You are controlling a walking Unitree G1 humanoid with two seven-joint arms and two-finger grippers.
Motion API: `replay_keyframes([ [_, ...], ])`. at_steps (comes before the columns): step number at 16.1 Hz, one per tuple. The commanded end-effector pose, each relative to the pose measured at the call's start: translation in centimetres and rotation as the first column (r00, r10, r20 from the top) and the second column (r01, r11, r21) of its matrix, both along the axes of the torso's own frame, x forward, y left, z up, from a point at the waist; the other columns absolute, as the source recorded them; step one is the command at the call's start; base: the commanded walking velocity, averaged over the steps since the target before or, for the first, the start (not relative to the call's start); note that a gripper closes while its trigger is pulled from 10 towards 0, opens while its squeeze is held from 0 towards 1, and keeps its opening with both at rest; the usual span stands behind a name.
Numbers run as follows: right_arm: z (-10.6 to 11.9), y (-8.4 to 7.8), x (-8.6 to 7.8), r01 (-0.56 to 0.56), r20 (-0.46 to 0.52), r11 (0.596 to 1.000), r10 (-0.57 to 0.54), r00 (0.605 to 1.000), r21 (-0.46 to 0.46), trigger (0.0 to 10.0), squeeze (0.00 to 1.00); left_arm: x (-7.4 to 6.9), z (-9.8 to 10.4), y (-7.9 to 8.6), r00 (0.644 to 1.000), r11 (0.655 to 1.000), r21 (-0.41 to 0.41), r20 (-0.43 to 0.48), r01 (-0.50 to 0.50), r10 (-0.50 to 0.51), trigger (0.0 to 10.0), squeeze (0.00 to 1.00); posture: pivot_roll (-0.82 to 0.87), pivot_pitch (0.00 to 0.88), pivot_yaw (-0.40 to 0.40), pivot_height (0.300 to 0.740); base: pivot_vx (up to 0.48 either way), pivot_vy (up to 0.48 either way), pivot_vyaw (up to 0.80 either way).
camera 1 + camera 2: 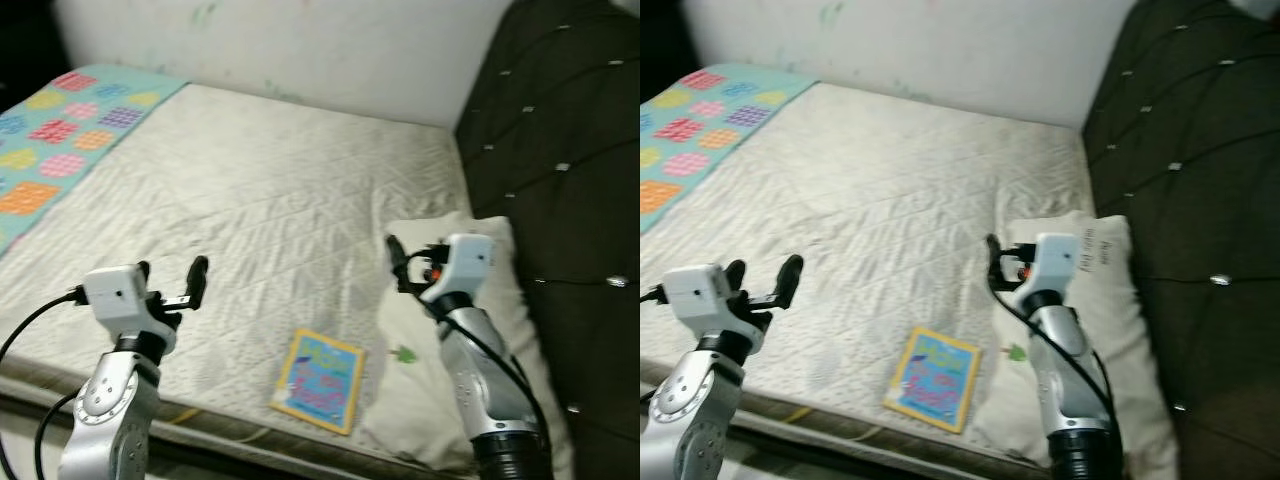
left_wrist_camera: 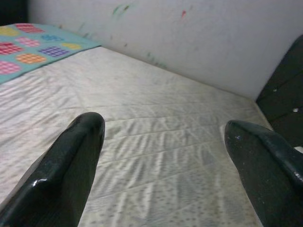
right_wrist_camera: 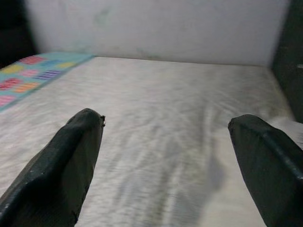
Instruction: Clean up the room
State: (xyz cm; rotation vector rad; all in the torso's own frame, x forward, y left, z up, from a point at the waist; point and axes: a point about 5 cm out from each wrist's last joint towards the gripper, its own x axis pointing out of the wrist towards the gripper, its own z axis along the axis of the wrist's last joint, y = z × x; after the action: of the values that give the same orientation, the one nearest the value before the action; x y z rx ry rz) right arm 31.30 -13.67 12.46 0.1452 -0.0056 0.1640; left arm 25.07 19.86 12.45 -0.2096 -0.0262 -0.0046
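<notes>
Here, taking the book (image 1: 319,380) as the landmark: it lies flat on the bed (image 1: 250,200), near the front edge of the mattress, and nothing grips it.

To the left of the book, the left tool (image 1: 172,283) hangs above the mattress with its two black fingers (image 2: 71,165) wide apart and empty. Far beyond it, at the back left corner of the bed, a colourful quilt (image 1: 60,130) is spread.

The book looks thin, light and a little flexible, with a glossy cover that may slip. Lying flat, it gives no edge to pinch from above. I think the best hold is at its near edge, where it comes close to the mattress border, or at a lifted corner.

Just right of the book, touching it or nearly so, lies a white pillow (image 1: 430,400), soft and easy to squeeze. Above the pillow the right tool (image 1: 402,262) hovers, fingers (image 3: 66,161) also spread and holding nothing. A dark tufted headboard (image 1: 560,170) stands to the right.
</notes>
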Motion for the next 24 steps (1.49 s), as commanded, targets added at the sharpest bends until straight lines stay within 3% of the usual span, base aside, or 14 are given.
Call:
replay_keyframes([
  [1, 0.19, -0.53, -0.11, 0.015, 0.004, 1.0, -0.015, 1.0, -0.004, 10.0, 0.0, -0.03, 0.34, -0.29, 1.0, 1.0, -0.001, 0.007, 0.019, -0.019, 10.0, 0.0, 0.03, 0.0, -0.052, 0.74, 0.0, 0.435, 0.0],
  [17, 0.19, -0.67, -0.03, -0.011, -0.012, 1.0, 0.011, 1.0, -0.024, 10.0, 0.0, 0.54, 0.54, -0.56, 1.0, 0.999, -0.038, 0.023, 0.017, -0.017, 10.0, 0.0, 0.01, 0.0, -0.062, 0.74, 0.0, 0.477, -0.15],
  [24, 0.12, -0.65, 0.05, -0.02, -0.011, 0.999, 0.019, 1.0, -0.036, 10.0, 0.0, 0.58, 1.04, -0.94, 0.996, 0.996, -0.055, 0.062, 0.065, -0.061, 10.0, 0.0, 0.01, 0.0, -0.06, 0.74, 0.096, 0.041, 0.0],
])
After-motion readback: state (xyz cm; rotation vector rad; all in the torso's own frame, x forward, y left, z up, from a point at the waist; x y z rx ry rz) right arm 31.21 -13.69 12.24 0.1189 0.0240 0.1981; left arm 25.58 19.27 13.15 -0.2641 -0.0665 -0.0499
